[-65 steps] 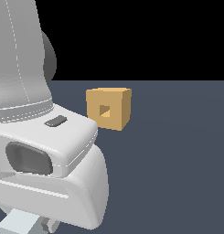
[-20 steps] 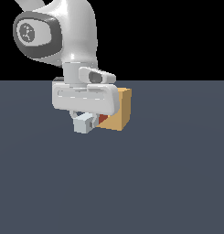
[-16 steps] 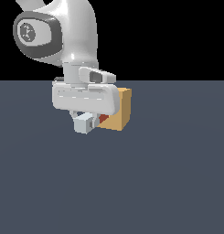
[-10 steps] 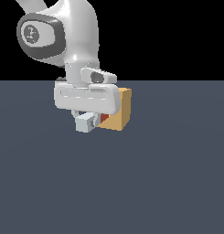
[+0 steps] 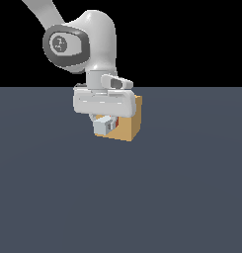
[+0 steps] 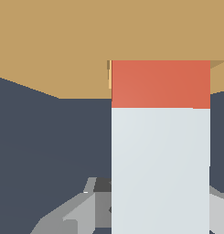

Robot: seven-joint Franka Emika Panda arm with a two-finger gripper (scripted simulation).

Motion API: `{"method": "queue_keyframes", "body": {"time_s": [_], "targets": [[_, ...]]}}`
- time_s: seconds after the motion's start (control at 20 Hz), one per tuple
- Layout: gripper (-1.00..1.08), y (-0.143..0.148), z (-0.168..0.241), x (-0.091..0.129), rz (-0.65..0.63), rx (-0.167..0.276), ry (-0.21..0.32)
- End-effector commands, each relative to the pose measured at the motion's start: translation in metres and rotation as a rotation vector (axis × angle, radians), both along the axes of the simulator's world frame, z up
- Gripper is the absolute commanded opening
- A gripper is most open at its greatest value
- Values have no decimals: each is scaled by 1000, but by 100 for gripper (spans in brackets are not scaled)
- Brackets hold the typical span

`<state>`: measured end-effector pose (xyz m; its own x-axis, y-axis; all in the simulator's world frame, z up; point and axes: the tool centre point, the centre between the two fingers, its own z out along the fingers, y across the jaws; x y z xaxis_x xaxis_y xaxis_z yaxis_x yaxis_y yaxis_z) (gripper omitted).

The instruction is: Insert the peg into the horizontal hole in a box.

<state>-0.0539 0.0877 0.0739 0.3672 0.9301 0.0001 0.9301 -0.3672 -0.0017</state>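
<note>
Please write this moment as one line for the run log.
gripper: shut on peg | red end at box face | hole: hidden | insertion depth: cannot tell

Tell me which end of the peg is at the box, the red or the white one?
The red end. It meets the tan box, while the white part runs back toward the gripper.

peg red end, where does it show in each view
Exterior view: the peg's red end is a thin sliver under the wrist, against the box.
Wrist view: the red end meets the box face, the white shaft running back to the fingers.
Shared landmark: the tan box.
</note>
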Motion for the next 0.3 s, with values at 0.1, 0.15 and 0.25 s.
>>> {"method": "queue_keyframes", "body": {"time_s": [0.1,0.15,0.25], "targets": [[-100,15,1,8,-2,0,-3],[-100,16,1,9,-2,0,-3],[-100,17,1,9,-2,0,-3]]}}
